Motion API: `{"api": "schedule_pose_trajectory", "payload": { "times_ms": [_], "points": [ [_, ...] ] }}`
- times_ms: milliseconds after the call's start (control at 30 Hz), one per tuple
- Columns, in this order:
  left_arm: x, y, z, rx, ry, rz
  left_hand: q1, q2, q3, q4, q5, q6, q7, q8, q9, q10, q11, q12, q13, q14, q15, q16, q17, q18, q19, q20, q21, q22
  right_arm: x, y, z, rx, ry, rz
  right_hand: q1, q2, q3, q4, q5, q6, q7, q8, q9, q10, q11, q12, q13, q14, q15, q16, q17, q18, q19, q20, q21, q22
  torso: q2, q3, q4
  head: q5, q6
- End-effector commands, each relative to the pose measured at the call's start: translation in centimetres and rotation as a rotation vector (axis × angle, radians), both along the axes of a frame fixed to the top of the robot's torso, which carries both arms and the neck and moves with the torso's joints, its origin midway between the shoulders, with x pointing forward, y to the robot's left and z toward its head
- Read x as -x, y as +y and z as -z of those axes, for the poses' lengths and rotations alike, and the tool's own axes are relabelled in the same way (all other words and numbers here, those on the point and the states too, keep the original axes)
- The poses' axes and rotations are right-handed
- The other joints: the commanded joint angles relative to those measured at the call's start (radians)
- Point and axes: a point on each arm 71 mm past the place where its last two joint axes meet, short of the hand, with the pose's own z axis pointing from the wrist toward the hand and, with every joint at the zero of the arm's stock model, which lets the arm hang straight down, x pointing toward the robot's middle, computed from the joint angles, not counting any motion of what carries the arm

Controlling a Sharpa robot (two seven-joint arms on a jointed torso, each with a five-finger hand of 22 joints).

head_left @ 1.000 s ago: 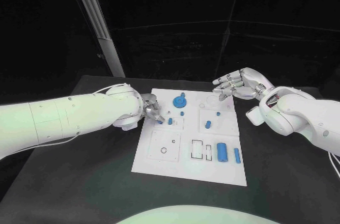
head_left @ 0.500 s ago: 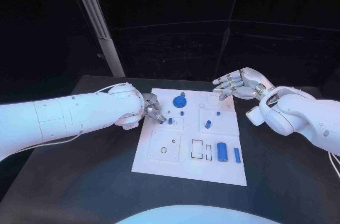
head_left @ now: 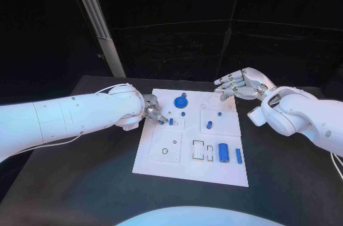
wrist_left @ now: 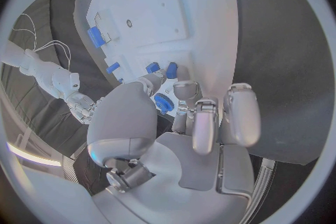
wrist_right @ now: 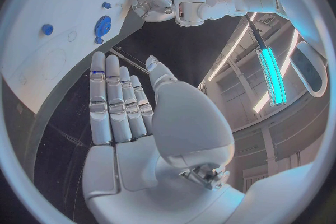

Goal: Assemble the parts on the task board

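Note:
The white task board [head_left: 161, 159] lies mid-table. On it are a blue gear [head_left: 181, 102], small blue pegs [head_left: 171, 121] [head_left: 184, 114] [head_left: 209, 125] and two blue cylinders [head_left: 223, 152] [head_left: 239, 156]. My left hand [head_left: 153, 112] hovers at the board's left edge, its fingertips right beside the nearest small peg; whether they touch it I cannot tell. In the left wrist view the left hand [wrist_left: 189, 123] has nothing in its palm, with the gear [wrist_left: 164, 103] and a peg [wrist_left: 171, 70] beyond its fingers. My right hand [head_left: 239, 84] [wrist_right: 133, 112] hangs above the board's far right corner, fingers straight, holding nothing.
Square and round recesses [head_left: 165, 150] [head_left: 198, 150] mark the board's near half. The black table [head_left: 85, 176] spreads wide on both sides of the board. A pale upright post [head_left: 100, 32] stands behind the table's far left.

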Motion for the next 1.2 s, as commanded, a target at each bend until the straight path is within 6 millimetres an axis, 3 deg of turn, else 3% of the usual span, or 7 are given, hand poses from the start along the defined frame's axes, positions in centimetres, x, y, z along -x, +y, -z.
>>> {"api": "schedule_pose_trajectory", "payload": {
  "times_ms": [33,400,733,833,933,1033,1200],
  "points": [
    [-0.1,0.3,0.0,-0.009,-0.008,-0.019,-0.022,0.004,-0.075,0.039,0.006,0.001,0.005,0.003,-0.002,0.0,0.0,0.002,-0.003,0.104,-0.005,0.003,0.263,-0.003,0.007,0.003,0.004,0.0,0.0,0.1,-0.1,-0.002,-0.005,-0.007,-0.005,0.007,-0.001,-0.002,0.005,-0.008,-0.001,0.006,0.001,-0.006,-0.002,0.005,-0.002,-0.006,-0.002,0.004,-0.001,0.003,0.005,0.004,-0.003,-0.001,-0.001,-0.0005,0.0012,0.0,0.001],
    [-0.4,1.0,-0.4,0.065,-0.058,-0.047,-0.009,0.074,-0.396,0.12,0.006,-0.05,0.024,-0.019,-0.016,-0.084,0.016,-0.084,-0.133,0.104,0.003,0.003,0.263,0.004,-0.008,0.01,-0.028,-0.027,-0.1,0.1,-0.1,0.0,-0.003,-0.004,-0.005,0.008,-0.001,-0.002,0.006,-0.008,-0.001,0.006,0.001,-0.006,-0.002,0.005,-0.002,-0.006,-0.002,0.004,-0.001,0.003,0.005,0.004,-0.004,-0.001,0.0,-0.0008,0.0008,-0.002,0.002],
    [-0.5,1.2,-1.7,0.342,-0.103,-0.059,0.051,0.149,-0.463,0.119,0.006,-0.225,0.118,-0.14,-0.108,-0.314,0.103,-0.245,-0.299,0.033,0.076,-0.134,0.058,0.063,-0.167,0.072,-0.295,-0.299,-0.2,0.0,-0.1,0.001,-0.002,0.0,-0.005,0.008,-0.001,-0.002,0.006,-0.008,-0.001,0.006,0.001,-0.006,-0.002,0.005,-0.002,-0.007,-0.002,0.004,-0.002,0.003,0.005,0.005,-0.004,-0.001,0.0,-0.0008,0.0008,-0.007,0.007],
    [-0.6,0.5,-2.2,0.428,-0.136,-0.007,0.157,0.169,-0.445,0.102,0.006,-0.226,0.132,-0.144,-0.131,-0.394,0.124,-0.283,-0.337,-0.104,0.094,-0.326,-0.19,0.109,-0.332,0.093,-0.536,-0.523,-0.2,0.0,-0.1,0.001,-0.003,0.001,-0.005,0.008,-0.001,-0.002,0.006,-0.008,-0.001,0.006,0.001,-0.006,-0.002,0.005,-0.002,-0.007,-0.002,0.004,-0.002,0.003,0.005,0.005,-0.004,-0.001,0.0,0.0005,0.0,-0.01,0.01],
    [-0.7,-0.8,-2.9,0.512,-0.199,0.088,0.314,0.192,-0.385,0.045,0.008,-0.247,0.154,-0.165,-0.16,-0.489,0.146,-0.35,-0.394,-0.329,0.119,-0.597,-0.501,0.11,-0.409,0.112,-0.631,-0.58,-0.2,-0.1,-0.1,0.001,-0.004,0.003,-0.004,0.008,0.0,-0.002,0.006,-0.009,-0.001,0.006,0.001,-0.007,-0.002,0.006,-0.002,-0.007,-0.002,0.004,-0.002,0.003,0.005,0.005,-0.004,-0.001,0.0,-0.0005,0.0001,-0.013,0.013],
    [-0.8,-1.9,-3.5,0.514,-0.274,0.188,0.427,0.183,-0.324,-0.013,0.009,-0.236,0.158,-0.186,-0.188,-0.517,0.152,-0.409,-0.449,-0.363,0.124,-0.641,-0.548,0.113,-0.423,0.12,-0.671,-0.607,-0.2,0.0,0.0,0.001,-0.004,0.002,-0.004,0.008,0.0,-0.002,0.006,-0.009,-0.001,0.006,0.001,-0.007,-0.002,0.006,-0.002,-0.007,-0.002,0.004,-0.002,0.003,0.005,0.005,-0.005,-0.002,0.002,-0.0015,-0.0027,-0.014,0.014],
    [-1.3,-4.0,-3.9,0.398,-0.406,0.341,0.477,0.092,-0.235,-0.055,0.005,-0.152,0.146,-0.274,-0.285,-0.406,0.138,-0.508,-0.594,-0.251,0.108,-0.574,-0.547,0.118,-0.336,0.104,-0.667,-0.623,-0.3,0.1,0.0,0.0,-0.005,0.001,-0.004,0.008,0.0,-0.002,0.006,-0.009,-0.001,0.006,0.001,-0.007,-0.002,0.006,-0.002,-0.007,-0.002,0.004,-0.002,0.003,0.005,0.005,-0.005,-0.002,0.002,-0.0007,-0.0034,-0.015,0.018]
  ]
}}
